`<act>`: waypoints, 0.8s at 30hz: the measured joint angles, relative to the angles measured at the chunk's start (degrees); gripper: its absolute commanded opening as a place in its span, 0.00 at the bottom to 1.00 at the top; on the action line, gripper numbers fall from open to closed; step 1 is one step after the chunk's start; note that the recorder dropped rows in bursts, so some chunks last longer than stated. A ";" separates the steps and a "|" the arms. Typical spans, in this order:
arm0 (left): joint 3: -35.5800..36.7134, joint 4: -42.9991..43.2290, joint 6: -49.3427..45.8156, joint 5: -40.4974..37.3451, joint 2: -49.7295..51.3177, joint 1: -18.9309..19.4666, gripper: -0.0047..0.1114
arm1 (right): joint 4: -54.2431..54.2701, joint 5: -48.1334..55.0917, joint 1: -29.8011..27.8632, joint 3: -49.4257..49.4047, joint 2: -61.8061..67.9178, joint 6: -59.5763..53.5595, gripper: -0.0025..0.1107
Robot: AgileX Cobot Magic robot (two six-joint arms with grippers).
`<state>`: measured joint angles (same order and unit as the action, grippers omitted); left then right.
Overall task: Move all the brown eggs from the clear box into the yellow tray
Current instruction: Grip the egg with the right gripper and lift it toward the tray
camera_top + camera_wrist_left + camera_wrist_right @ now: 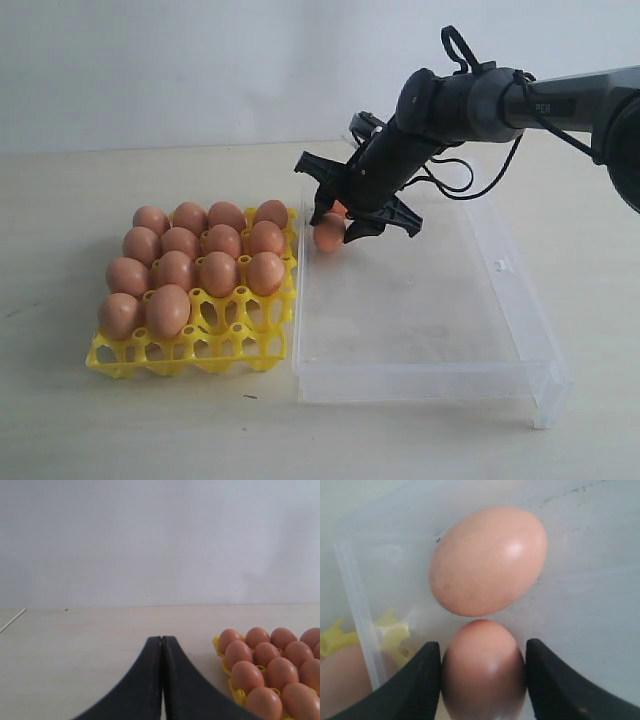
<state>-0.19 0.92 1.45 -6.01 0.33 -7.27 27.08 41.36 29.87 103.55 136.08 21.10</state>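
Observation:
The yellow tray (190, 360) lies on the left of the table with several brown eggs (200, 265) in its cups; its front row is bare. The clear box (420, 385) lies beside it on the right. Two brown eggs remain in the box's far left corner. My right gripper (337, 226) reaches down into that corner, and its fingers (427, 680) press both sides of the nearer egg (483, 675). The other egg (487, 560) lies just beyond it, touching or nearly touching. My left gripper (162, 639) is shut and empty over bare table, left of the tray (218, 645).
The box's low wall (357, 605) stands close beside the gripped egg, with the tray's yellow posts (330, 637) just past it. The right arm (480, 100) and its cable hang over the back of the box.

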 measured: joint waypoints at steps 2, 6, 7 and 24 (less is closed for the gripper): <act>0.00 0.00 0.00 0.00 0.00 0.00 0.04 | 0.11 0.12 0.00 0.00 0.00 -0.77 0.02; 0.00 0.00 0.00 0.00 0.00 0.00 0.04 | -0.17 1.08 -0.10 0.00 -0.26 -3.32 0.02; 0.00 0.00 0.00 0.00 0.00 0.00 0.04 | -0.57 1.46 -0.21 0.00 -0.54 -3.73 0.02; 0.00 0.00 0.00 0.00 0.00 0.00 0.04 | -12.92 -8.94 6.69 -21.09 -25.72 -12.47 0.02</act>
<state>-0.19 0.92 1.45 -6.01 0.33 -7.27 14.16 32.42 36.56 82.46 110.36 8.63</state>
